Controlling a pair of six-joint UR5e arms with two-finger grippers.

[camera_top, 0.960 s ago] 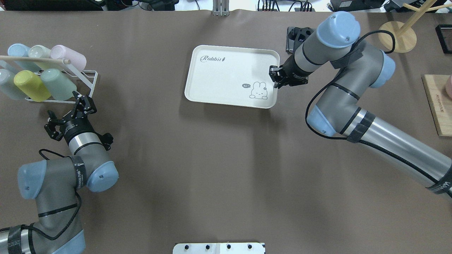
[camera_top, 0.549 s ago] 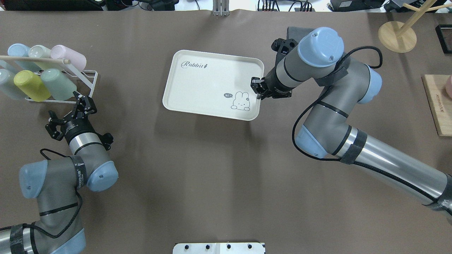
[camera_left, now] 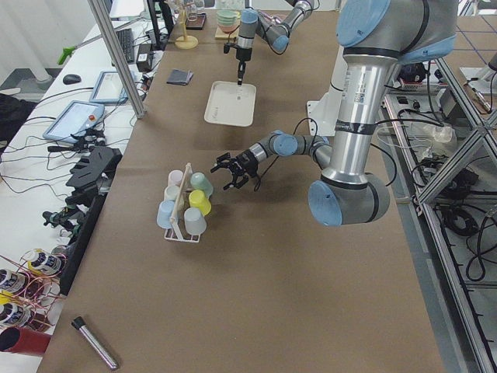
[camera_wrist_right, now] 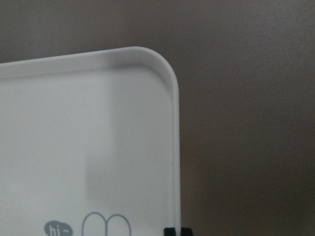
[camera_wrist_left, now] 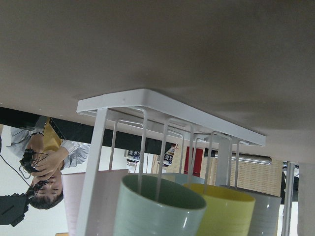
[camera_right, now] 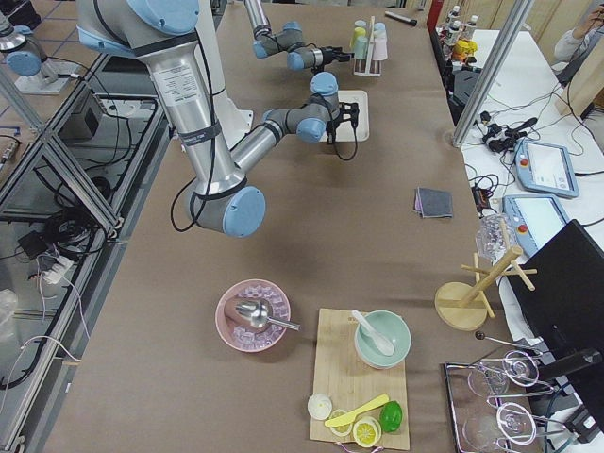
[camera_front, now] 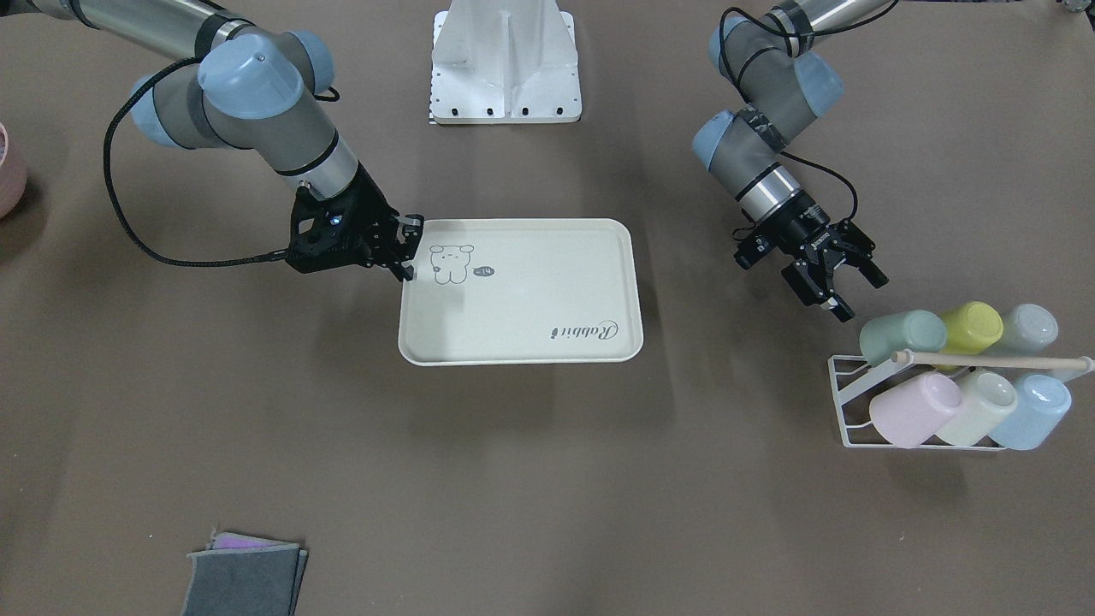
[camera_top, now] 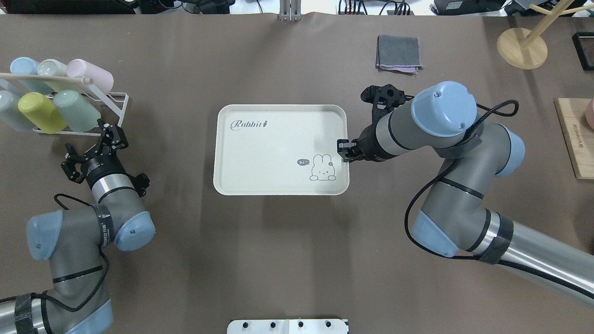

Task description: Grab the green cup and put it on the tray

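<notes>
Holding the green cup (camera_top: 76, 111), the rack (camera_wrist_left: 147, 98) sits by parted left end effector (camera_top: 112, 134); right end effector (camera_top: 343, 150) clamps tray (camera_top: 269, 160)

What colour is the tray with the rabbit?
Cream-white tray, grey print; overhead view shows it best.

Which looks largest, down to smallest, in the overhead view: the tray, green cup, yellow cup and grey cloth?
1. Tray, by far.
2. Grey cloth, only narrowly.
3. Green cup and yellow cup look alike, so they are not ranked.
</notes>
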